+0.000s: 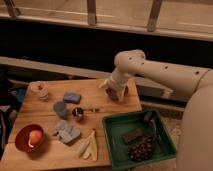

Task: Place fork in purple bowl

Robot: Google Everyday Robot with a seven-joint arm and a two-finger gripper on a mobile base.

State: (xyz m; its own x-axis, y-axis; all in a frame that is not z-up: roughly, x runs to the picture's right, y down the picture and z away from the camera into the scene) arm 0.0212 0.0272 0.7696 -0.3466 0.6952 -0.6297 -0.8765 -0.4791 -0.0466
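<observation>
White and cream, the gripper (113,89) hangs at the table's far right corner, just over the purple bowl (123,94), its fingers spread with nothing visible between them. Its arm (160,75) sweeps in from the right. Apart from the bowl, to its left, the fork (92,109) lies flat on the wooden table (100,98), just beside a metal cup (77,113). Nearer me sits a green bin (106,136) with grapes (142,149). A banana (89,147) lies left of it, and a red bowl (20,145) holds an orange fruit (34,136).
</observation>
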